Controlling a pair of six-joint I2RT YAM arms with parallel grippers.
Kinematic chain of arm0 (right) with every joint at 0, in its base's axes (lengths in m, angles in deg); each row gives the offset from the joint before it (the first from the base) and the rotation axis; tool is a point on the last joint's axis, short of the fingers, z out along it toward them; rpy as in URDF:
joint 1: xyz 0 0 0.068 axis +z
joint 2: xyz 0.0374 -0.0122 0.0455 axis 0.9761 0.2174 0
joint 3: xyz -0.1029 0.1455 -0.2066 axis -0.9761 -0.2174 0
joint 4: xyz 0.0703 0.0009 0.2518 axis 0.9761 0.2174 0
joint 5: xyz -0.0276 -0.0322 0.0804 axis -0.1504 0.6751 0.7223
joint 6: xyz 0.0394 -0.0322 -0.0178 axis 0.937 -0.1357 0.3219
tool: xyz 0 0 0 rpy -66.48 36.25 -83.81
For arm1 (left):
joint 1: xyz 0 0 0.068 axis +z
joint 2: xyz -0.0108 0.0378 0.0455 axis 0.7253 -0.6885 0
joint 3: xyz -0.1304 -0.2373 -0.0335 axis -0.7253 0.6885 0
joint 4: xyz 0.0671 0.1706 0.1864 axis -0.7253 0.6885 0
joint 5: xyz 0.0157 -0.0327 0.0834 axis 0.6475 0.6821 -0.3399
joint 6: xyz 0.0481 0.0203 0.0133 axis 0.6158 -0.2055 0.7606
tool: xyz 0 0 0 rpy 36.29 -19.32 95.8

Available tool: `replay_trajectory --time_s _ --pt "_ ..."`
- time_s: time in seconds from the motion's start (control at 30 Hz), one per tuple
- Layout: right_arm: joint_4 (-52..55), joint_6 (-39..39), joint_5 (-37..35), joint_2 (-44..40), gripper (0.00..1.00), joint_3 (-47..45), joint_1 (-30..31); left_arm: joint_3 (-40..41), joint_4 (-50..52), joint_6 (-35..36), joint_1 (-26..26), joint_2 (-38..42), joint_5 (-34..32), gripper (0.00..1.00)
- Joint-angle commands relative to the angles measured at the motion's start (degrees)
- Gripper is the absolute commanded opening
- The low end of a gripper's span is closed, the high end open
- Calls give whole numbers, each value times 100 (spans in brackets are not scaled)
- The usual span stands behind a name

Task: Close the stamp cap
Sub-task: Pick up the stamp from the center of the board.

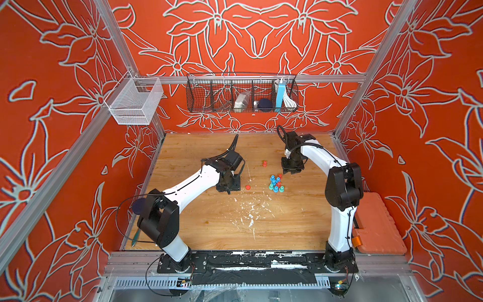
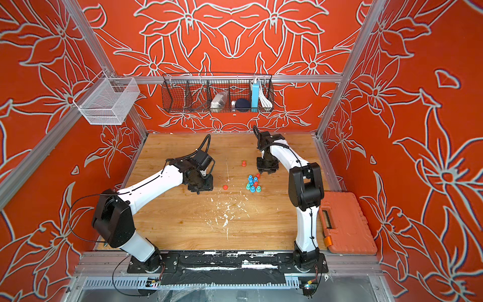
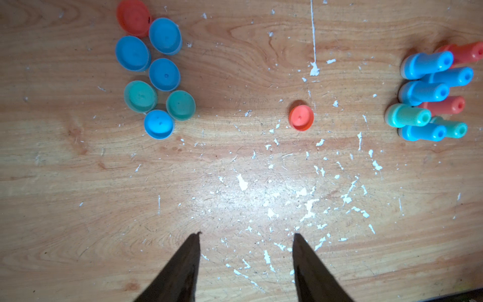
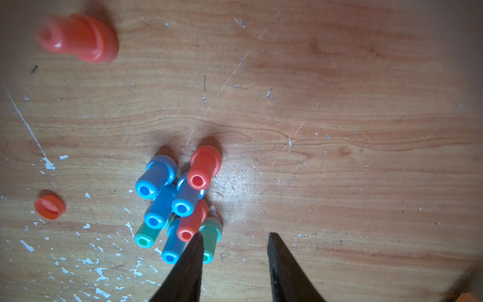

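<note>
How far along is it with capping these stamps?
Early, it seems. Done: nothing I can confirm; loose caps lie grouped. In hand: nothing; left claw and right claw are open, empty. Left: fit the lone red cap onto a stamp, perhaps the separate red stamp.

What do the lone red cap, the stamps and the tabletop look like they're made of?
Red cap: probably moulded plastic, smooth with soft sheen.
Stamps: likely the same, uniform colours, glossy rims.
Tabletop: wood or laminate, grain visible, scratched.

Smooth, glossy plastic stamps (image 4: 156,177) and caps (image 3: 164,74); a wood-grain table (image 3: 104,209), scratched and flecked with white chips; a black wire-metal basket (image 1: 209,96).
</note>
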Motion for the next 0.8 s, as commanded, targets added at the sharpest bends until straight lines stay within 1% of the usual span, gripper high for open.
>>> replay_trajectory --time_s 0.0,0.43,0.63,0.77 --pt "-49 186 121 184 43 19 55 46 -36 24 48 141 30 57" --pt "65 419 -13 705 43 624 337 96 -34 36 168 176 21 57" --pt "181 410 -163 825 43 740 363 184 -63 19 229 208 54 57" --pt "203 407 -268 805 42 663 364 238 -81 9 256 224 69 57"
